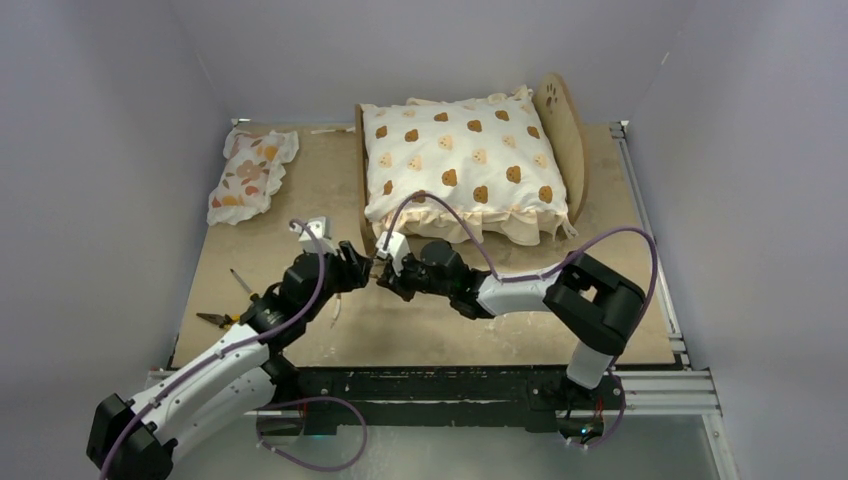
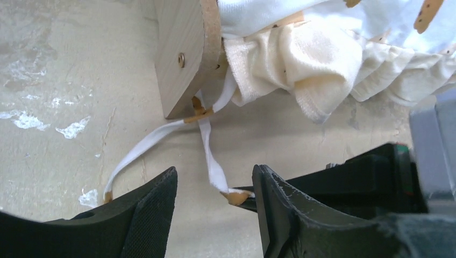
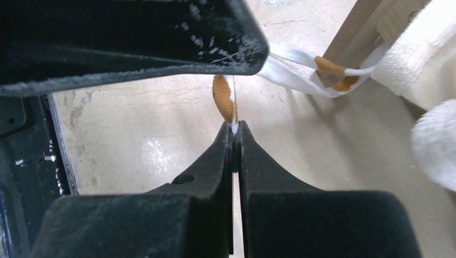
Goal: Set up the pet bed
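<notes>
On scuffed tan tabletop (image 1: 320, 190), white walls (image 1: 100, 100): left hand (image 2: 215, 172) spread, right hand (image 3: 235, 126) pinching ribbon (image 3: 282, 69).

The cushion (image 1: 460, 160) lies on the pet bed (image 1: 561, 112), the pillow (image 1: 250, 172) left of it, possibly pliers (image 1: 215, 320) nearer still.

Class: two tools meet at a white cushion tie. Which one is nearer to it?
Right. The right tool is shut on the orange-tipped end of the tie. The left tool stands open around that same end, not gripping it.
</notes>
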Controlling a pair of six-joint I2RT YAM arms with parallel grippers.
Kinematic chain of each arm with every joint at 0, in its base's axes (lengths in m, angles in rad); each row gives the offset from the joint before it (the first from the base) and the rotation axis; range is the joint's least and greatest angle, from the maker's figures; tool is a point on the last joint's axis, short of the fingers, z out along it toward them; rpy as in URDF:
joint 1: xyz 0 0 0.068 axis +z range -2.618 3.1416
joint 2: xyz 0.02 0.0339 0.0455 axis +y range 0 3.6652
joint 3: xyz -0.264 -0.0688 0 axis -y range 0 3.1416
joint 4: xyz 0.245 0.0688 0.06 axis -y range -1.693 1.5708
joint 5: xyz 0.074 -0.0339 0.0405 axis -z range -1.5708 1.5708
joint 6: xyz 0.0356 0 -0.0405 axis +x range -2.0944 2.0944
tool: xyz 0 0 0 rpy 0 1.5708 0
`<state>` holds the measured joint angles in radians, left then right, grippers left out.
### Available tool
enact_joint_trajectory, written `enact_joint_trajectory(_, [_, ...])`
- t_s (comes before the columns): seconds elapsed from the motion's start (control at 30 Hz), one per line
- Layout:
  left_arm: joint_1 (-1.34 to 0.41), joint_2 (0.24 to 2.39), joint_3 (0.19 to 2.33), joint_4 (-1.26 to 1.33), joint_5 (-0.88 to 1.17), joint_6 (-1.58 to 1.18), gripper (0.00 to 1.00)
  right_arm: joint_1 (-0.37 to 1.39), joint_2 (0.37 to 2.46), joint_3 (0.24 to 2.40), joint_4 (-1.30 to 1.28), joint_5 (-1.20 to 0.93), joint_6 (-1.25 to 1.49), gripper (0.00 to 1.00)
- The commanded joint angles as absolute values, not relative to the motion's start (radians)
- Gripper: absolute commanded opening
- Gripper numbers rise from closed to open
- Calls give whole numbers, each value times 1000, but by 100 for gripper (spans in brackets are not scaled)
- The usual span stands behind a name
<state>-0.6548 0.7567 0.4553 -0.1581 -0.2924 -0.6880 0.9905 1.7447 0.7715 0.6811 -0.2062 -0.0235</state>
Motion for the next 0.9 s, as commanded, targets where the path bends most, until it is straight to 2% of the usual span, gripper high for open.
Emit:
enact_joint_trajectory(0.0, [-650, 655, 288, 173, -299, -543, 54, 967, 1684, 863, 487, -238, -81, 0])
enact_joint_trajectory(0.2, [-649, 537, 50, 551, -246, -384, 54, 927, 1659, 966, 253, -264, -122, 0])
enact_joint_trajectory(0.47, [-651, 499, 17, 546, -180, -189, 55, 893, 1652, 1081, 69, -287, -180, 0])
enact_joint_trajectory(0.63, [-651, 614, -43, 746, -81, -100, 54, 893, 1671, 1141, -26, -323, -225, 0])
enact_joint_trajectory(0.87, [-655, 852, -9, 924, -22, 29, 52, 893, 1676, 1186, -90, -372, -264, 0])
